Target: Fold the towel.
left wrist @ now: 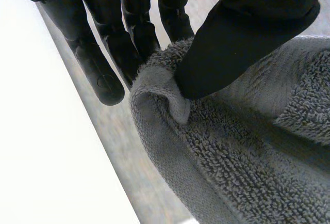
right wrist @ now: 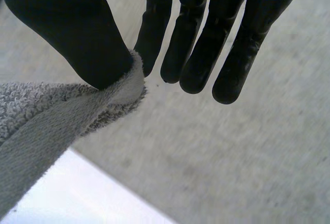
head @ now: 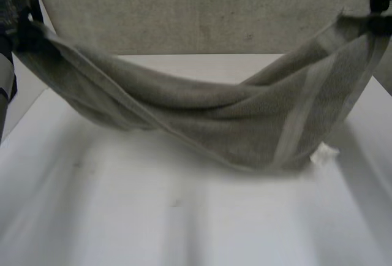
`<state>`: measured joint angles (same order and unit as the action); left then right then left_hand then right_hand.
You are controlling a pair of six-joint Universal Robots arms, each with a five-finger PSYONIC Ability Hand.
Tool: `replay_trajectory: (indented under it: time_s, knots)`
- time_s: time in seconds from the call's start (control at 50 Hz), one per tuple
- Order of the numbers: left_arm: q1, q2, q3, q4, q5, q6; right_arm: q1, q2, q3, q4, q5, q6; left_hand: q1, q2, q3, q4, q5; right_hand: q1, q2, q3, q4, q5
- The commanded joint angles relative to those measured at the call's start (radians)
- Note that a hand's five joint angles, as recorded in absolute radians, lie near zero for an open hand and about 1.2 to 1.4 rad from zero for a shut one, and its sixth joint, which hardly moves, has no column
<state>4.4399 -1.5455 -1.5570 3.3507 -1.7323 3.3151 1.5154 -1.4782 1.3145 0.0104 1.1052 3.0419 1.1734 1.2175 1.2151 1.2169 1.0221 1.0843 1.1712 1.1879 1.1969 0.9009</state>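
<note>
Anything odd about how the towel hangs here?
The towel hangs between the left hand and right hand, each pinching one end; its middle sags bunched and twisted, not spread flat. A white tag sticks out underneath.

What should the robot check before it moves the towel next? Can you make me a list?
1. Left hand pinching its end of the towel: ok.
2. Right hand pinching a towel corner: ok.
3. Towel stretched flat between the hands: not ok, it sags and bunches in the middle.
4. Sagging middle lifted off the table: ok.
5. White tag tucked away: not ok, it sticks out at the towel's lower edge.
</note>
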Motion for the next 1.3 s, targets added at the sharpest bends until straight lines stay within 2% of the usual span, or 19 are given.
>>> replay_trajectory:
  time_s: [0.02, 0.24, 0.28, 0.3, 0.4, 0.42, 0.44, 0.46, 0.48, 0.58, 0.64, 0.68, 0.74, 0.78, 0.8, 0.88, 1.02, 1.06, 1.3]
  knots:
    - [-0.001, -0.099, -0.061, -0.014, 0.048, 0.0, 0.011, 0.141, -0.02, 0.028, 0.013, -0.091, 0.223, 0.179, 0.181, 0.179, 0.2, 0.312, 0.225, 0.208, 0.199, 0.321]
    - [-0.008, -0.358, 0.071, 0.009, 0.06, -0.002, 0.134, 0.446, -0.216, -0.001, 0.127, -0.115, 0.223, 0.179, 0.181, 0.179, 0.2, 0.312, 0.225, 0.208, 0.199, 0.321]
    - [-0.01, -0.428, 0.123, 0.029, 0.057, 0.0, 0.164, 0.537, -0.276, -0.094, 0.156, -0.121, 0.223, 0.179, 0.181, 0.179, 0.2, 0.312, 0.225, 0.208, 0.199, 0.321]
    - [-0.01, -0.429, 0.123, 0.029, 0.057, 0.0, 0.164, 0.538, -0.276, -0.095, 0.156, -0.121, 0.223, 0.179, 0.181, 0.179, 0.2, 0.312, 0.225, 0.208, 0.199, 0.321]
    - [-0.01, -0.505, 0.17, 0.101, 0.054, -0.003, 0.183, 0.689, -0.36, -0.358, 0.255, -0.129, 0.223, 0.179, 0.181, 0.179, 0.2, 0.312, 0.225, 0.208, 0.199, 0.321]
    - [-0.01, -0.518, 0.17, 0.13, 0.054, -0.003, 0.183, 0.69, -0.36, -0.359, 0.255, -0.129, 0.223, 0.179, 0.181, 0.179, 0.2, 0.312, 0.225, 0.208, 0.199, 0.321]
    - [-0.011, -0.527, 0.166, 0.153, 0.056, -0.002, 0.184, 0.728, -0.385, -0.392, 0.272, -0.132, 0.223, 0.179, 0.181, 0.179, 0.2, -0.204, -0.291, -0.308, -0.317, -0.196]
    - [-0.011, -0.527, 0.166, 0.153, 0.056, -0.002, 0.184, 0.728, -0.385, -0.392, 0.272, -0.132, 0.223, 0.179, 0.181, 0.179, 0.2, -0.21, -0.296, -0.313, -0.322, -0.201]
    - [-0.014, -0.534, 0.161, 0.167, 0.051, -0.002, 0.189, 0.752, -0.402, -0.388, 0.289, -0.144, 0.223, 0.179, 0.181, 0.179, 0.2, -0.91, -0.997, -1.013, -1.022, -0.901]
    - [-0.019, -0.535, 0.127, 0.173, 0.045, -0.002, 0.207, 0.736, -0.402, -0.302, 0.318, -0.198, 0.223, 0.179, 0.181, 0.179, 0.2, -0.91, -0.997, -1.013, -1.022, -0.901]
    - [-0.019, -0.524, 0.101, 0.174, 0.045, 0.0, 0.215, 0.642, -0.33, -0.231, 0.324, -0.207, 0.223, 0.179, 0.181, 0.179, 0.2, -0.91, -0.997, -1.013, -1.022, -0.901]
    - [-0.017, -0.518, 0.092, 0.17, 0.045, 0.0, 0.207, 0.54, -0.206, -0.166, 0.297, -0.21, 0.223, 0.179, 0.181, 0.179, 0.2, -0.91, -0.997, -1.013, -1.022, -0.901]
    - [-0.016, -0.495, 0.074, 0.17, 0.045, -0.002, 0.206, 0.492, -0.143, -0.138, 0.285, -0.212, 0.223, 0.179, 0.181, 0.179, 0.2, -0.91, -0.997, -1.013, -1.022, -0.901]
    - [-0.014, -0.475, 0.049, 0.171, 0.045, -0.002, 0.206, 0.408, -0.01, -0.087, 0.242, -0.216, 0.223, 0.179, 0.181, 0.179, 0.2, -0.91, -0.997, -1.013, -1.022, -0.901]
    - [-0.014, -0.475, 0.049, 0.171, 0.045, -0.002, 0.206, 0.407, -0.009, -0.087, 0.242, -0.216, 0.223, 0.179, 0.181, 0.179, 0.2, -0.91, -0.997, -1.013, -1.022, -0.901]
    - [-0.014, -0.455, 0.02, 0.171, 0.045, -0.008, 0.204, 0.319, 0.19, -0.04, 0.121, -0.265, 0.223, 0.179, 0.181, 0.179, 0.2, -0.894, -0.981, -0.998, -1.007, -0.885]
    - [-0.019, -0.444, -0.008, 0.173, 0.048, -0.006, 0.143, 0.297, 0.408, -0.07, 0.013, -0.354, 0.223, 0.179, 0.181, 0.179, 0.2, -0.632, -0.719, -0.736, -0.745, -0.623]
    - [-0.021, -0.444, -0.008, 0.173, 0.048, -0.008, 0.124, 0.297, 0.481, -0.128, -0.011, -0.38, 0.223, 0.179, 0.181, 0.179, 0.2, -0.524, -0.611, -0.628, -0.637, -0.515]
    - [-0.021, -0.447, -0.009, 0.173, 0.049, -0.008, 0.1, 0.318, 0.559, -0.268, -0.021, -0.397, 0.223, 0.179, 0.181, 0.179, 0.2, -0.397, -0.484, -0.501, -0.51, -0.389]
